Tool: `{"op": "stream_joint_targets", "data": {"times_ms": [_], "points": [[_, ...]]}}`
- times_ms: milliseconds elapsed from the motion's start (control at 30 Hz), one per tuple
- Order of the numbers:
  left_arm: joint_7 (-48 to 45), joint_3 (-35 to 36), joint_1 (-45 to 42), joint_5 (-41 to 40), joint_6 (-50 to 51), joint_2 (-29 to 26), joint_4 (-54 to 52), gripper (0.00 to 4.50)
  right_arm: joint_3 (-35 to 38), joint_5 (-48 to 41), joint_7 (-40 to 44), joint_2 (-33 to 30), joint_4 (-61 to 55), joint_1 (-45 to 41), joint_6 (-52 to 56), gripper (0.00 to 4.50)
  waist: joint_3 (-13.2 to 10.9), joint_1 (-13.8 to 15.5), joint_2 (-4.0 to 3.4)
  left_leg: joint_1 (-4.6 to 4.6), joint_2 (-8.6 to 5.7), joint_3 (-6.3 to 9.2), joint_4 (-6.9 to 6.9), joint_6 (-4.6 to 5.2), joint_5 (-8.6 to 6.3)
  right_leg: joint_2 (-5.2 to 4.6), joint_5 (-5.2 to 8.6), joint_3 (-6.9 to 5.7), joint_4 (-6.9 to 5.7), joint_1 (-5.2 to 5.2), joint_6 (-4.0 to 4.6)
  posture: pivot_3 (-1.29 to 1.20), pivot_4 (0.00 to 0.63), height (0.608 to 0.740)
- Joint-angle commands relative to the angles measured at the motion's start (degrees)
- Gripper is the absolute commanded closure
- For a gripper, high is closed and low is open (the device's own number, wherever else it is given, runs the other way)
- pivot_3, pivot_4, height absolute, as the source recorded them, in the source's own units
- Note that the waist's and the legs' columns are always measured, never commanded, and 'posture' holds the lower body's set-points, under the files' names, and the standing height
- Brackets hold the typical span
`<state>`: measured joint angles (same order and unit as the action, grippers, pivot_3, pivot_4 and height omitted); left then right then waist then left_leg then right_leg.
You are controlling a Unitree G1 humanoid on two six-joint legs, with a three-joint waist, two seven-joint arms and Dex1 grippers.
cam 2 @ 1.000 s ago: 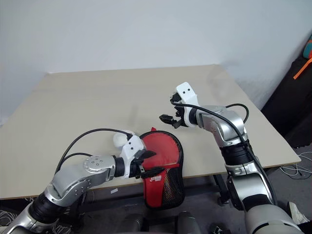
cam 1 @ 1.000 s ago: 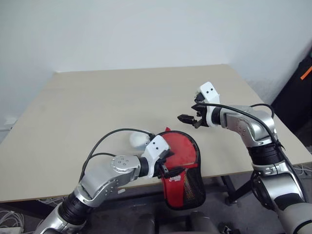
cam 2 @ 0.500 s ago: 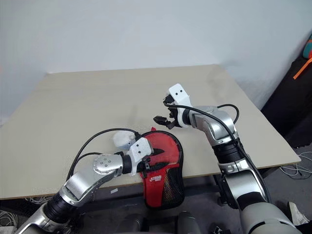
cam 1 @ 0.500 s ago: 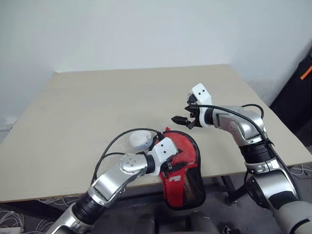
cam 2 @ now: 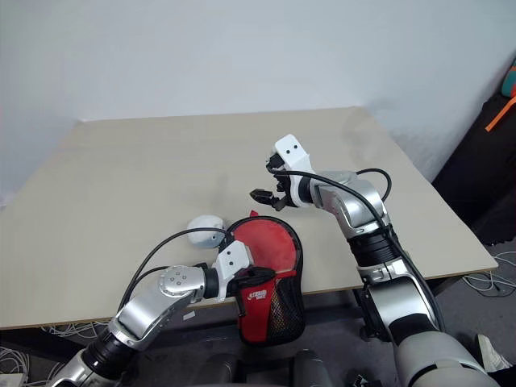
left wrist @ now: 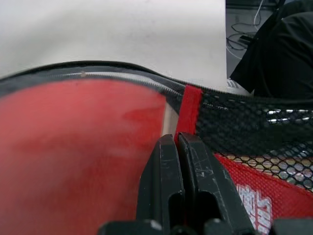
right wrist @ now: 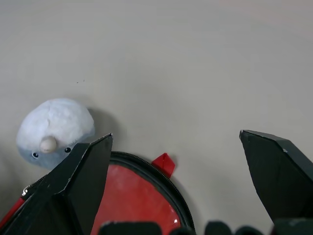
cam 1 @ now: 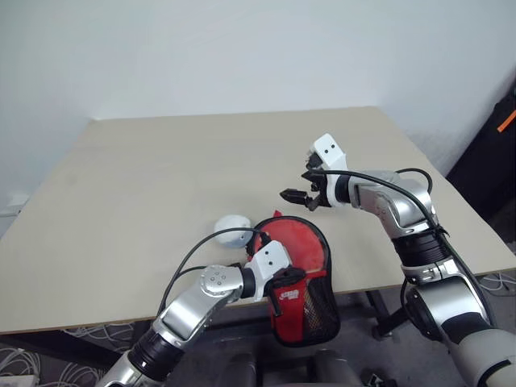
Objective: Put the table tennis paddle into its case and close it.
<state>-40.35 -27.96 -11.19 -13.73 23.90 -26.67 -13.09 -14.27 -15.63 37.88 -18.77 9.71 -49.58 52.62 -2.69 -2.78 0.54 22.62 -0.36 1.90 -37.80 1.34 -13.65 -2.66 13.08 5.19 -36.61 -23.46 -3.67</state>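
Down at the near edge of the desk (cam 1: 121,177), my left jaws (cam 1: 278,284) were pressed fully together, their black tips resting on the case (cam 1: 302,278) right where the black mesh pocket (left wrist: 254,132) met the red fabric; whether any fabric was pinched between them I could not tell. That case lay partly on the desk and partly hanging over its near edge, with the mesh pocket and the small white label toward me. Inside its open far half, the red face of the table tennis paddle (cam 2: 262,242) was showing, ringed by the black zip edge. My right jaws (cam 1: 294,196) hung spread wide above the desk, just beyond the far end of the case, holding nothing. Left of the case, close by, sat 1 small white plush toy (right wrist: 54,127).
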Motion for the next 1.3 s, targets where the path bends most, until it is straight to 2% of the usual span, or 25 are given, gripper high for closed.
{"op": "stream_joint_targets", "data": {"times_ms": [33,267,500,833,1200,1300], "points": [[-2.0,0.3,0.2,1.2,-1.9,0.4,1.9,4.45,-0.5,0.2,2.9,0.9,2.0,-3.6,-2.0,0.0,0.0,0.0,-0.01,0.0,0.0,0.01,0.0,0.0,0.0,0.0,0.0,-0.01,0.0,0.0,-0.01,0.0,0.0,0.74],[-4.3,0.1,-0.2,3.0,-4.1,1.6,7.3,4.45,-4.0,1.0,9.9,4.6,10.1,-8.5,-6.1,0.0,0.0,0.0,-0.04,-0.04,0.0,0.06,-0.03,0.0,0.0,0.0,-0.01,-0.06,-0.01,0.08,-0.02,0.0,0.0,0.74],[-5.4,0.6,0.2,4.0,-4.5,2.4,8.3,4.45,-6.1,3.9,13.4,10.8,21.5,-12.6,-11.0,0.0,0.1,0.0,-0.07,-0.06,-0.01,0.13,-0.04,0.0,0.0,0.0,-0.04,-0.1,-0.05,0.12,-0.04,0.0,0.0,0.74],[-6.2,0.8,1.1,4.9,-4.4,2.1,7.7,4.45,-6.2,9.1,14.2,19.5,39.0,-17.5,-21.3,0.0,0.1,-0.3,-0.13,-0.08,-0.01,0.18,-0.02,-0.01,0.0,0.0,-0.05,-0.14,-0.1,0.1,-0.02,0.0,0.0,0.74],[-6.0,1.6,2.1,5.6,-3.7,2.0,6.8,4.45,-3.9,12.8,13.7,23.5,50.4,-19.7,-28.1,0.0,0.1,-0.6,-0.16,-0.08,0.0,0.21,0.01,-0.03,-0.01,0.01,-0.08,-0.14,-0.13,0.08,0.03,0.0,0.0,0.74],[-5.9,1.6,2.3,5.7,-3.7,2.0,6.8,4.5,-1.8,12.9,11.3,24.4,52.4,-20.3,-28.4,0.57,0.1,-0.8,-0.17,-0.09,-0.01,0.22,0.02,-0.03,-0.01,0.02,-0.08,-0.15,-0.14,0.07,0.03,0.0,0.0,0.74]]}}
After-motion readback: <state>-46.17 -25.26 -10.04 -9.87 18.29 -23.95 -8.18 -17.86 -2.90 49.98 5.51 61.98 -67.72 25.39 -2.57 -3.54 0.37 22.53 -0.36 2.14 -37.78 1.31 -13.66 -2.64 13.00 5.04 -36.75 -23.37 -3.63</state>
